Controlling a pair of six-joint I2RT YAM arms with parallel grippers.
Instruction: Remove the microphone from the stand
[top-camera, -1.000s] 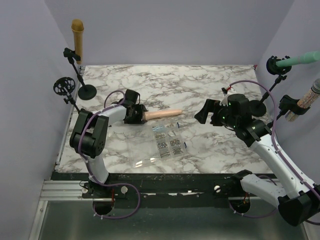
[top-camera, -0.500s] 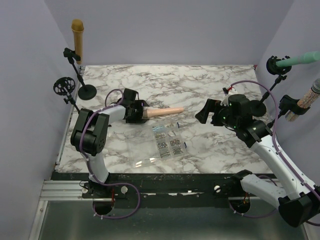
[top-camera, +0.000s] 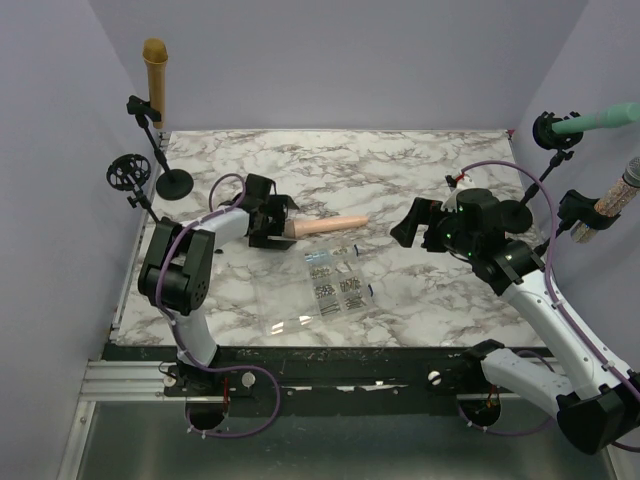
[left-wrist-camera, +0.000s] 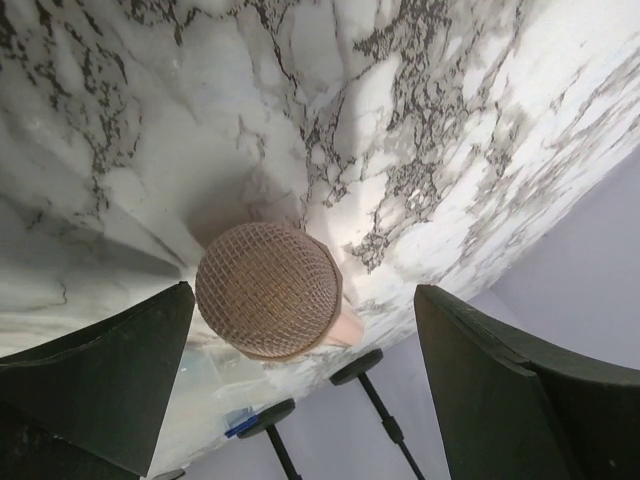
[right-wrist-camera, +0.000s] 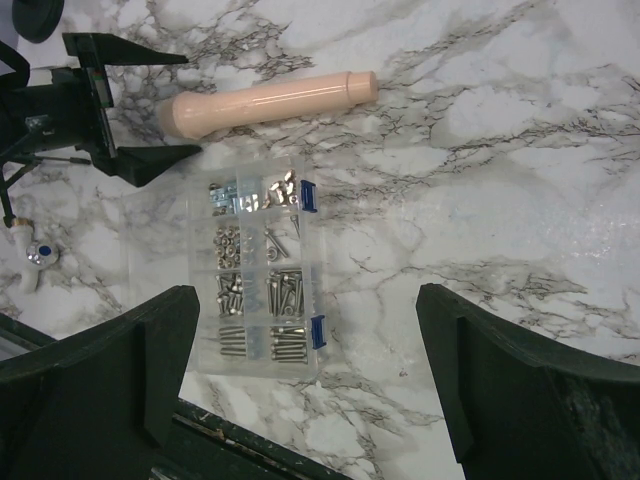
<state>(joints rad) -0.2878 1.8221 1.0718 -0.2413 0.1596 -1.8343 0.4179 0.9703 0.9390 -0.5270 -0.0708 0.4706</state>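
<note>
A peach-pink microphone (top-camera: 325, 227) lies flat on the marble table, its handle pointing right. My left gripper (top-camera: 277, 222) is open, one finger on each side of the mesh head (left-wrist-camera: 268, 290), with a gap on both sides. The right wrist view shows the microphone (right-wrist-camera: 265, 102) with the left gripper (right-wrist-camera: 165, 108) spread at its head end. A black stand (top-camera: 175, 183) with an empty ring clip (top-camera: 128, 172) is at the left edge. My right gripper (top-camera: 405, 225) hovers open right of the microphone, and my right gripper (right-wrist-camera: 308, 292) holds nothing.
A clear screw box (top-camera: 335, 285) lies just in front of the microphone. A tan microphone (top-camera: 154, 70) sits in a stand at the back left. A green microphone (top-camera: 600, 118) and a glittery one (top-camera: 620, 195) sit in stands at the right. Purple walls enclose the table.
My left gripper's jaws have opened wide and let go of the microphone's head. The microphone now rests on the table, shifted slightly right. The right arm has barely moved.
</note>
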